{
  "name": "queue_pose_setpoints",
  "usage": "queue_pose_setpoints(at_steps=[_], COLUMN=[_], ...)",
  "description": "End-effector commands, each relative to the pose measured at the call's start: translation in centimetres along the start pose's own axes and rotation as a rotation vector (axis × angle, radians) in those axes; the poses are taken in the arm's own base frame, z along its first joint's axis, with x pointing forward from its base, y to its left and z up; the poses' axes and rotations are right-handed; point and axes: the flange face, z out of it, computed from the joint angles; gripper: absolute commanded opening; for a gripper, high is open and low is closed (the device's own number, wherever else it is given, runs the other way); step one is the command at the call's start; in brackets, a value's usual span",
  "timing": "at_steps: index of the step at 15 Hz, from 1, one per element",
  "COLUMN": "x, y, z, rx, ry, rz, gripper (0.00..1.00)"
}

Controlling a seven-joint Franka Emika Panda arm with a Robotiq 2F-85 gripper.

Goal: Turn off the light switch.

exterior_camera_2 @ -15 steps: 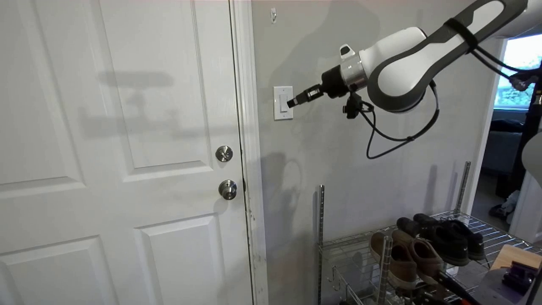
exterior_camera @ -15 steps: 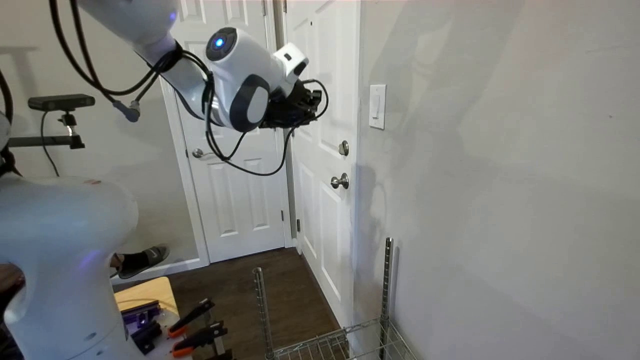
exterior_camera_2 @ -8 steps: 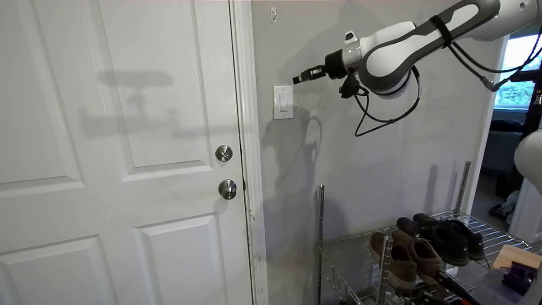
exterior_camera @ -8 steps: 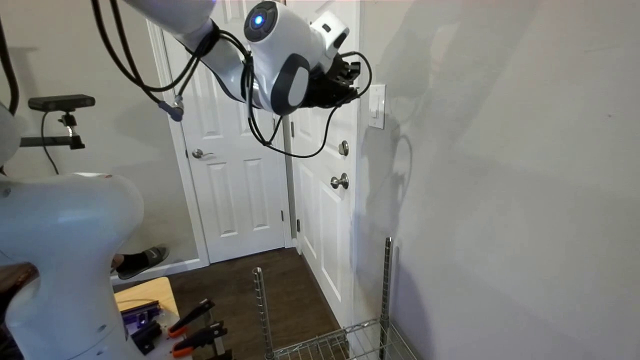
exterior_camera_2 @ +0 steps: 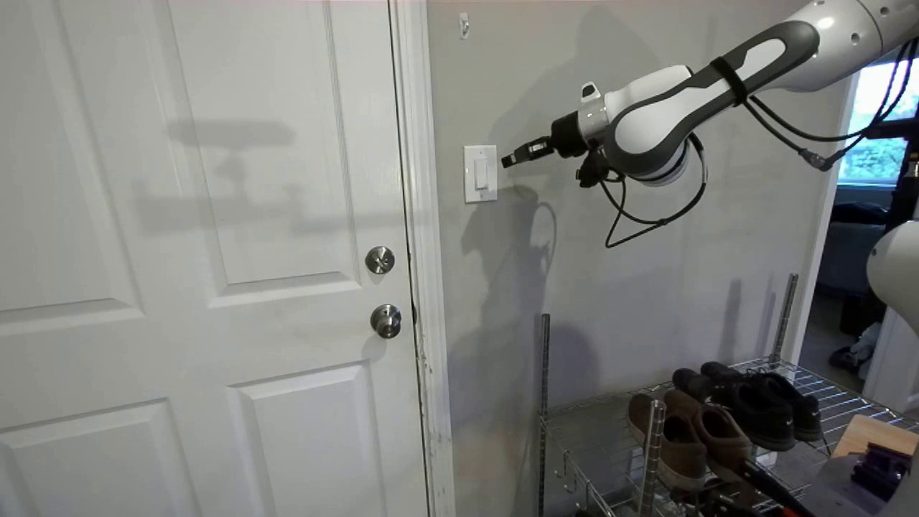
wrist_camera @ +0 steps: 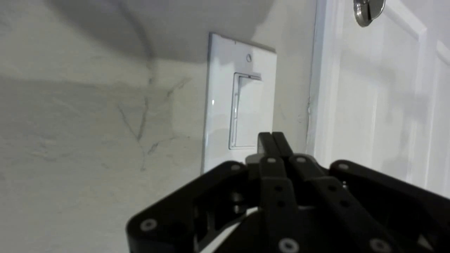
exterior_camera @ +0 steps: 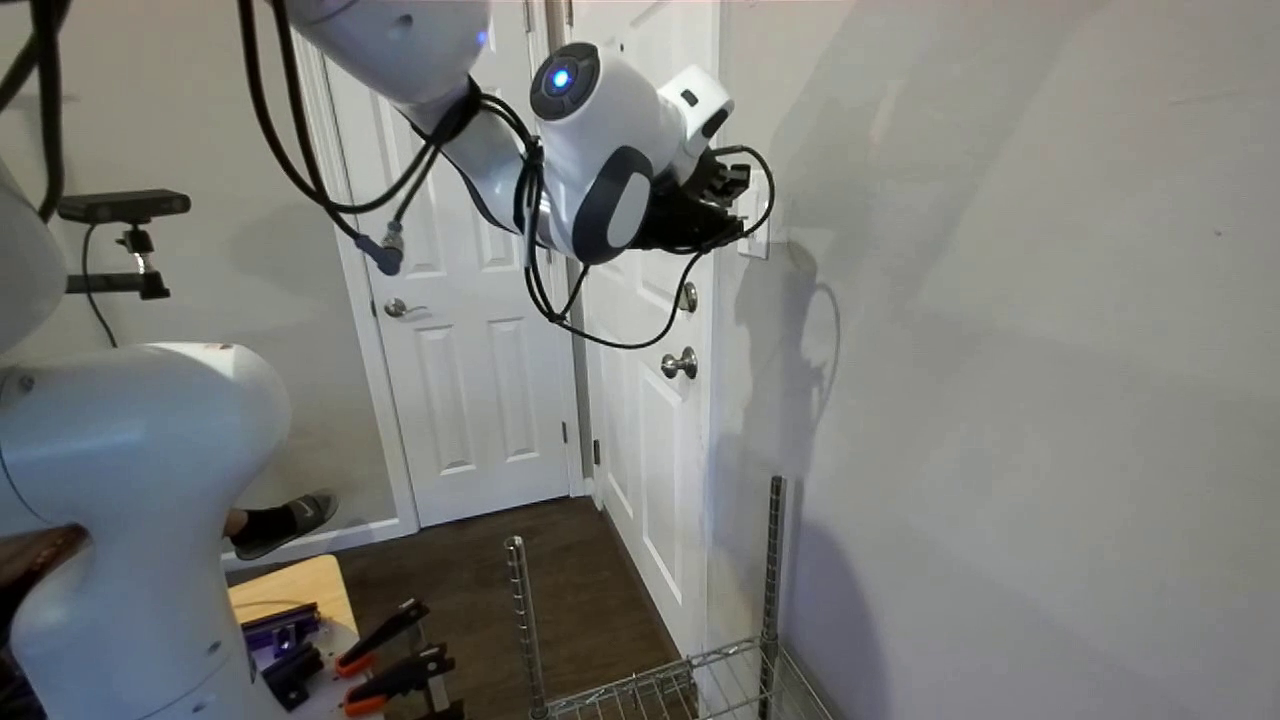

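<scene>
The light switch (exterior_camera_2: pixel 480 174) is a white upright plate with a rocker on the grey wall beside the door. In an exterior view the switch (exterior_camera: pixel 755 243) is partly hidden by my gripper and its cable. My gripper (exterior_camera_2: pixel 507 161) points at the wall, its tips just to the side of the plate, level with the rocker's upper part. The wrist view looks upside down; the plate (wrist_camera: pixel 219 105) fills its middle. There my gripper (wrist_camera: pixel 272 134) is shut, fingertips together with nothing between, overlapping one end of the rocker and the plate's edge. Contact cannot be told.
The white door (exterior_camera_2: pixel 287 215) has a knob (exterior_camera_2: pixel 386 321) and a deadbolt (exterior_camera_2: pixel 380 260) beside the switch. A wire rack (exterior_camera_2: pixel 596 416) with shoes (exterior_camera_2: pixel 668 438) and metal posts (exterior_camera_2: pixel 545 373) stands below the arm. A loose cable (exterior_camera_2: pixel 650 222) hangs under the wrist.
My gripper has moved toward the switch, rising above its earlier height, then dropping again beside the plate. It remains shut in the wrist view now.
</scene>
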Motion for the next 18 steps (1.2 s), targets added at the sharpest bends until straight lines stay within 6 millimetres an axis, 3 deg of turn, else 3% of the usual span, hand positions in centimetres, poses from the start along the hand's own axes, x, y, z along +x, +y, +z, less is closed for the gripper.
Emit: queue_pose_setpoints(at_steps=[1, 6, 8, 12, 16, 18], x=[0.1, 0.9, -0.2, -3.3, -3.8, -3.4], y=[0.5, 2.3, 2.3, 0.2, -1.6, -1.3], z=[0.7, 2.6, 3.4, 3.9, 3.5, 3.8], rx=[0.011, 0.005, 0.008, 0.066, 0.107, 0.102], ry=[0.011, 0.037, 0.014, -0.042, -0.048, -0.041], rz=[-0.005, 0.028, 0.063, 0.082, 0.064, 0.058], gripper=[0.02, 0.02, 0.02, 0.02, 0.02, 0.02])
